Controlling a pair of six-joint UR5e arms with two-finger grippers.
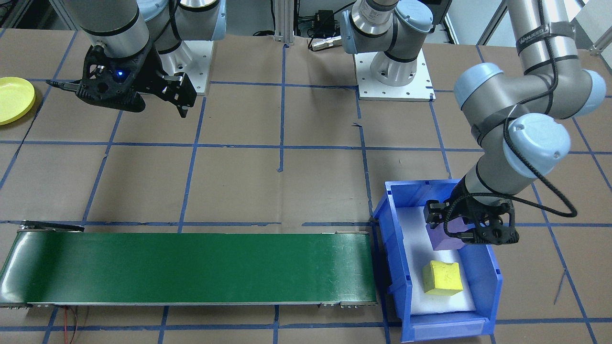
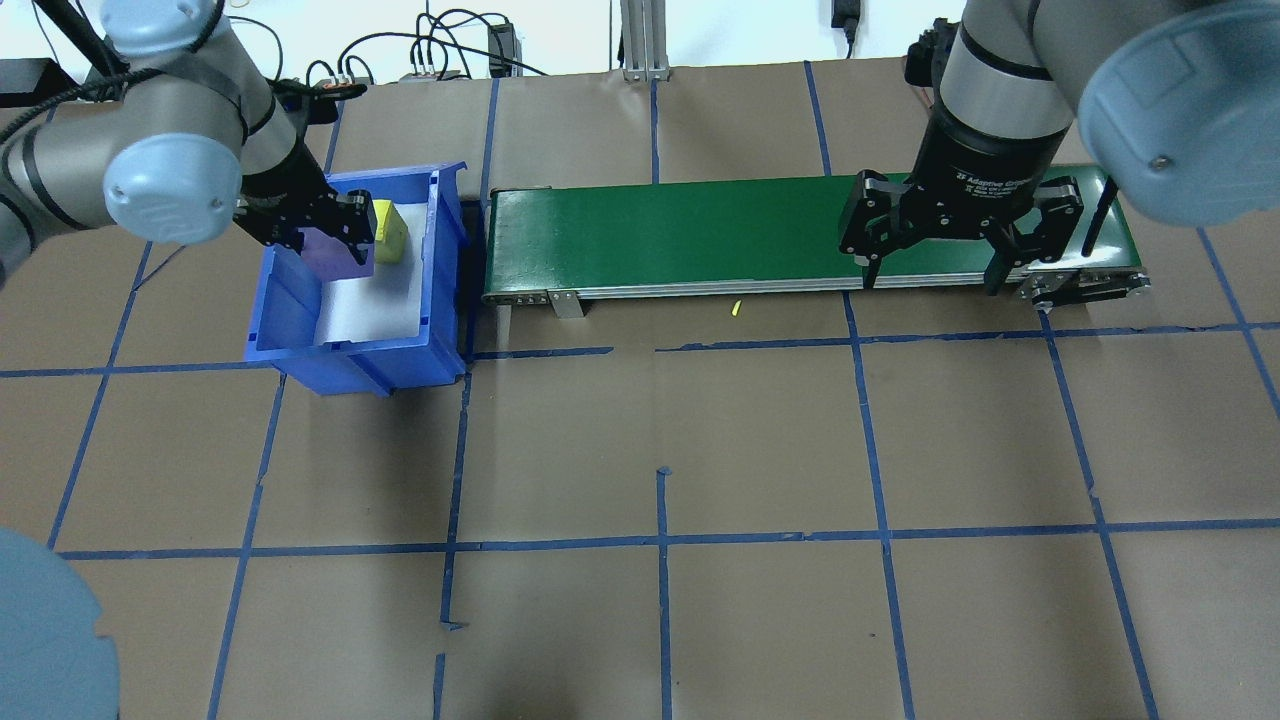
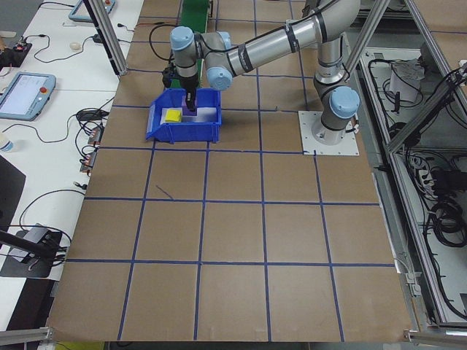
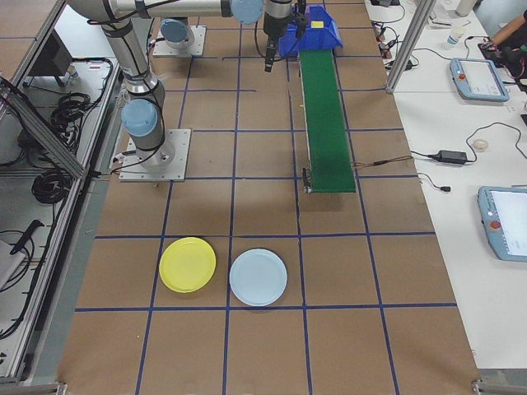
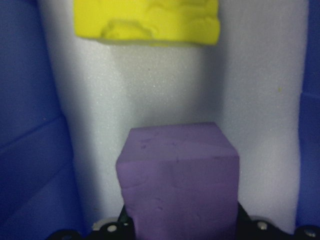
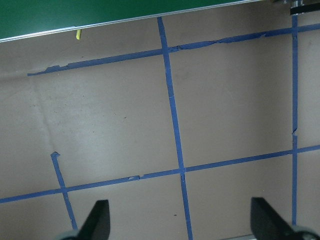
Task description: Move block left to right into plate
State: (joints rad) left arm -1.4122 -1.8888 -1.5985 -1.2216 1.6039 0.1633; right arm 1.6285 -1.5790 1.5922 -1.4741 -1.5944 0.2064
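Foam purple block (image 1: 445, 239) is clamped in our left gripper (image 1: 471, 224) inside the blue bin (image 1: 483, 325), near its back wall, ready to lift onto the conveyor (image 1: 191, 267). Our right gripper (image 2: 935, 250) waits, fingers apart, by the belt's far end; yellow plate (image 1: 14, 99) sits at the table's right side.

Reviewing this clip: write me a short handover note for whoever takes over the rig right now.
Left hand: down in the blue bin, shut on the purple block; the views don't settle whether the block is lifted off the bin's white liner.
Right hand: open, empty, hovering above the table by the far end of the green conveyor.
Yellow block: loose in the bin, beside the purple one.
Yellow plate: empty, on the table past the conveyor's end, next to a pale blue plate.
Done: purple block grasped.
Left: likely set it on the conveyor, right hand collects it and places it in the yellow plate.
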